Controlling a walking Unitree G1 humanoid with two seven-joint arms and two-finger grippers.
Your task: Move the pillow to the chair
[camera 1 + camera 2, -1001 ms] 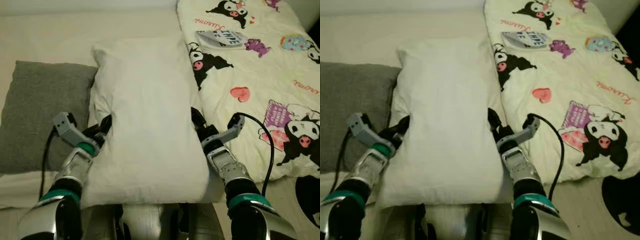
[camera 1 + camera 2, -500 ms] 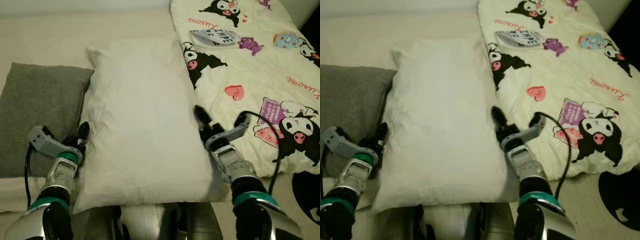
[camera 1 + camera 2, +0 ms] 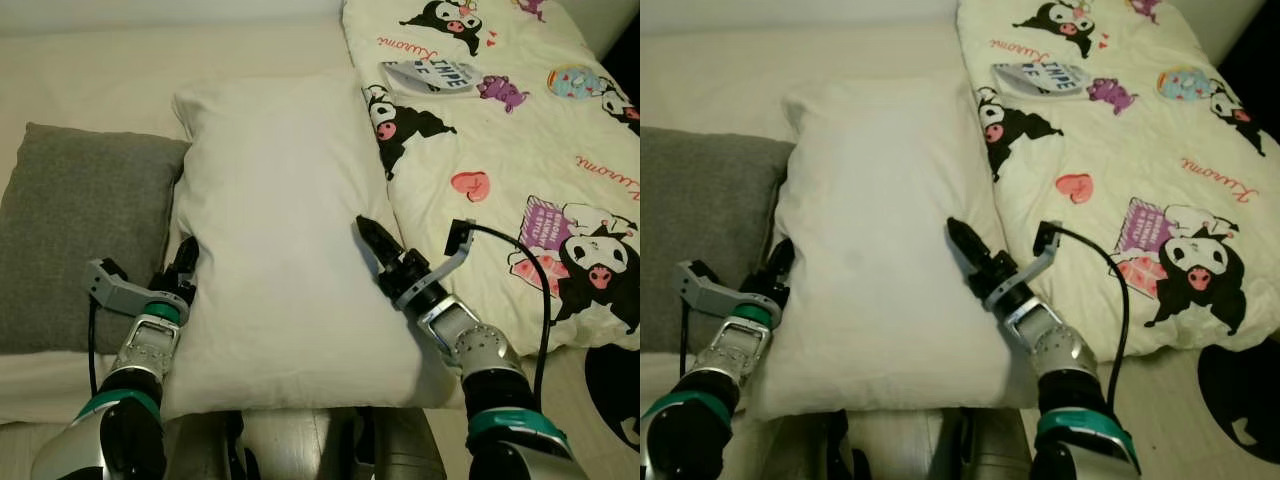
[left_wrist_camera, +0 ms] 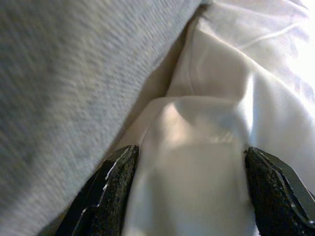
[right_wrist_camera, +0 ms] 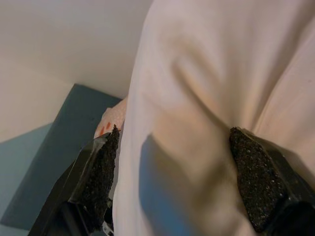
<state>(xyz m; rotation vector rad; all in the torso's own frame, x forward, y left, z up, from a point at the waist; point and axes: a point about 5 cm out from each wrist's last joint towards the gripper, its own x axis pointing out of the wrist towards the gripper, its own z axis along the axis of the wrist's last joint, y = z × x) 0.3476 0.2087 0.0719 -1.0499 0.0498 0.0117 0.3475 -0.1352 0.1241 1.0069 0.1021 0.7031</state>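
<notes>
A long white pillow (image 3: pixel 285 230) lies lengthwise on the bed in front of me. My left gripper (image 3: pixel 183 262) sits at the pillow's left edge, in the gap beside a grey pillow (image 3: pixel 85 230). In the left wrist view that gripper (image 4: pixel 192 191) stands open, with a fold of white pillow fabric between its fingers (image 4: pixel 110 196). My right gripper (image 3: pixel 368 237) rests over the pillow's right side, pointing up and to the left. It (image 5: pixel 177 172) is open too, with the pillow's cloth bulging between its fingers (image 5: pixel 101 172).
A cream blanket (image 3: pixel 500 130) printed with cartoon figures covers the bed's right side, right up against the white pillow. Bare beige sheet (image 3: pixel 120 70) lies beyond both pillows. A dark patch (image 3: pixel 615 385) shows at the lower right past the blanket's edge.
My right gripper has swung from the pillow's right edge inward onto the pillow. My left gripper has come closer to the pillow's left edge.
</notes>
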